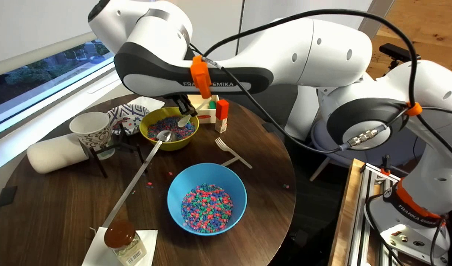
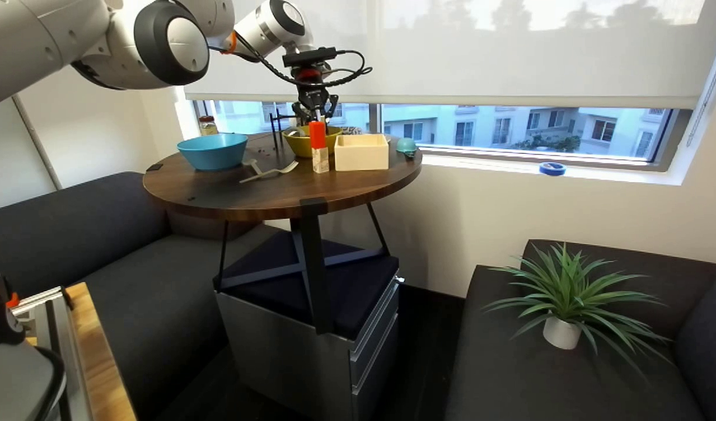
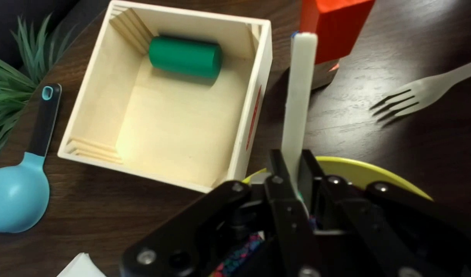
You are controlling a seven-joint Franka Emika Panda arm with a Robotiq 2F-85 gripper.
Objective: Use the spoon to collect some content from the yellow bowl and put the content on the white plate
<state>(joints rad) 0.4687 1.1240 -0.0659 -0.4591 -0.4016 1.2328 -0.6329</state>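
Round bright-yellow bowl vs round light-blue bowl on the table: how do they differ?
A slim pale spoon, held by the black tool, and a long silvery utensil reach over the rim of the round bright-yellow bowl; none reaches over the round light-blue bowl's. In an exterior view, the tiny multicoloured beads look darker in the yellow bowl, brighter in the blue bowl. Both stand on the dark wooden table.

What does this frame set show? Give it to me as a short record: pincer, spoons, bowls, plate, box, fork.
pincer: shut on the handle of the pale spoon
pale spoon: head at the beads in the yellow bowl; contact unclear
white plate: patterned, beside the yellow bowl, coloured bits on it
blue bowl: similar beads inside
long-handled spoon: head at the yellow bowl
wooden box: green cylinder inside
fork: on the table
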